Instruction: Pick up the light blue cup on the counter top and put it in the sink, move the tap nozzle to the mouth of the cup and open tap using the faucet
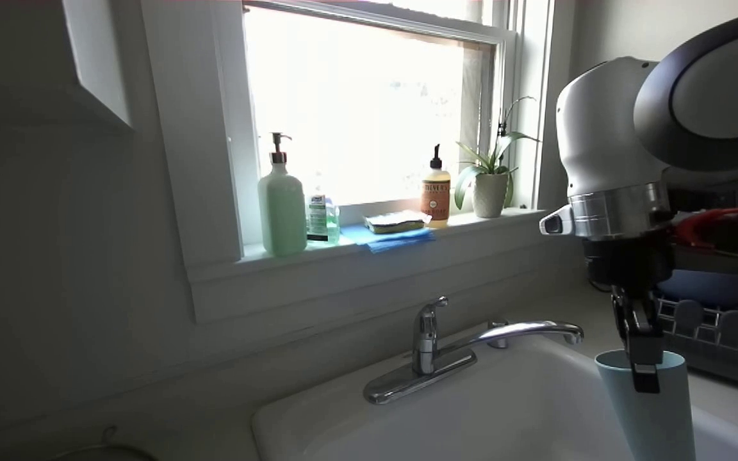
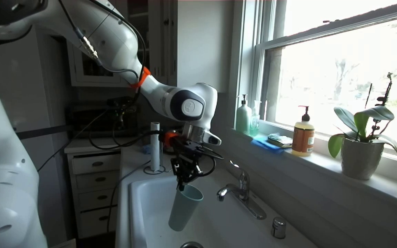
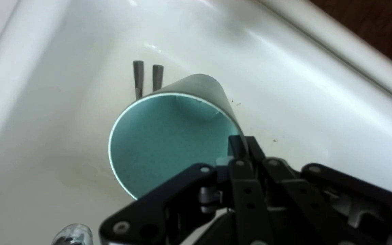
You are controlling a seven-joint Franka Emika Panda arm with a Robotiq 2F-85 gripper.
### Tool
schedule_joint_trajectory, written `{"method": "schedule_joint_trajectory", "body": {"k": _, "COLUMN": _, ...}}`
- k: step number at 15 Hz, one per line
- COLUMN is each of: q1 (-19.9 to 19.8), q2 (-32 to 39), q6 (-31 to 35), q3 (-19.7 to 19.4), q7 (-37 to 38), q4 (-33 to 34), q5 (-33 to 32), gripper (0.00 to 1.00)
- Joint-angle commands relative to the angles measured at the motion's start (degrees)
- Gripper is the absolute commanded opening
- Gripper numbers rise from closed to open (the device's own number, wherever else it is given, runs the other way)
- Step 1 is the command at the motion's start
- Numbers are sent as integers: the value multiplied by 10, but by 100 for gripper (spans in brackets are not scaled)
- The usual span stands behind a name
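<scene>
The light blue cup (image 1: 660,416) is tilted, mouth up, inside the sink (image 2: 134,210). It also shows in an exterior view (image 2: 184,210) and the wrist view (image 3: 168,139). My gripper (image 3: 245,146) is shut on the cup's wall at the rim, one finger inside and one outside. The gripper also shows in both exterior views (image 1: 646,378) (image 2: 182,186). I cannot tell whether the cup's base touches the sink floor. The chrome tap nozzle (image 2: 221,195) is beside the cup, apart from its mouth. The faucet lever (image 1: 433,307) stands above the tap base.
Two metal utensil handles (image 3: 138,75) lie on the sink floor by the cup. A drain (image 2: 191,245) is near. A dish rack (image 1: 728,326) stands beside the sink. Soap bottles (image 1: 282,211), a sponge (image 1: 396,222) and a potted plant (image 2: 362,158) line the sill.
</scene>
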Motion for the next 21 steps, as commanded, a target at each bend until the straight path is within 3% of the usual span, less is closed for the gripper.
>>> {"method": "schedule_joint_trajectory", "body": {"k": 1, "q1": 1, "q2": 0, "q6": -1, "q3": -1, "q7": 0, "q4": 1, "q5": 0, "gripper": 4}}
{"method": "schedule_joint_trajectory", "body": {"k": 8, "q1": 5, "q2": 19, "q6": 19, "q3": 9, "q7": 24, "q4": 7, "q5": -13, "gripper": 1}}
{"method": "schedule_joint_trajectory", "body": {"k": 13, "q1": 13, "q2": 79, "q6": 103, "q3": 33, "q7": 99, "q4": 16, "q5": -26, "gripper": 1}}
{"method": "schedule_joint_trajectory", "body": {"k": 21, "q1": 31, "q2": 174, "q6": 256, "q3": 44, "q7": 157, "q4": 25, "q5": -63, "gripper": 1}}
